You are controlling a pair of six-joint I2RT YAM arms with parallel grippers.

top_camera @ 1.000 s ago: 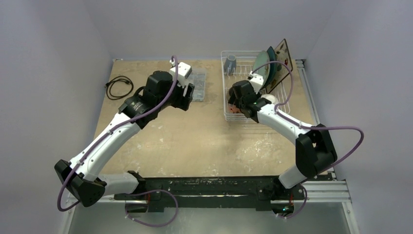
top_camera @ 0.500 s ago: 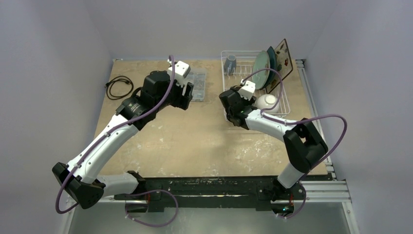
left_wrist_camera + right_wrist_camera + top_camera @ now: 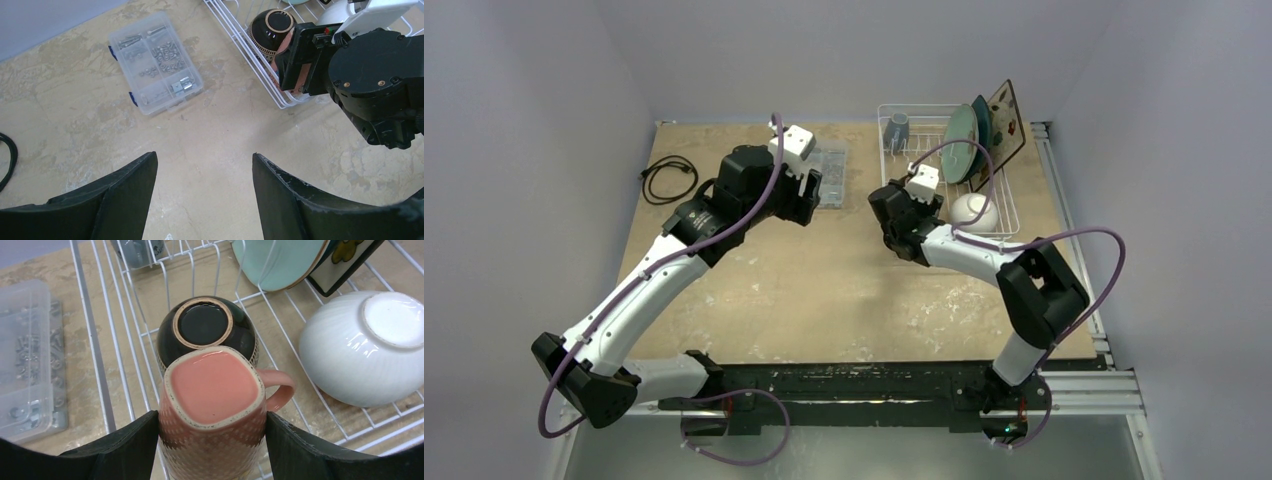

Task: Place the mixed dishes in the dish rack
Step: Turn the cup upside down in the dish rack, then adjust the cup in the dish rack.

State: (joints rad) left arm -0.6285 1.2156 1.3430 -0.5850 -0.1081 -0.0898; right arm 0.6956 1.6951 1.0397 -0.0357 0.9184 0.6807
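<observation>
We see right pincer (image 3: 212,440) clamped on upturned salmon-pink mug (image 3: 215,385) over dish rack (image 3: 97,350); left pincer (image 3: 202,190) apart, left of it.

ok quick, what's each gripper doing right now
left gripper: open, holding nothing
right gripper: closed on the salmon-pink mug, which is bottom up

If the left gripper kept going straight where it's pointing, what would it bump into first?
Most likely the table, a bare patch of it. The left gripper is open and aims there; the clear box sits farther off and to one side. Depth is hard to judge.
</observation>
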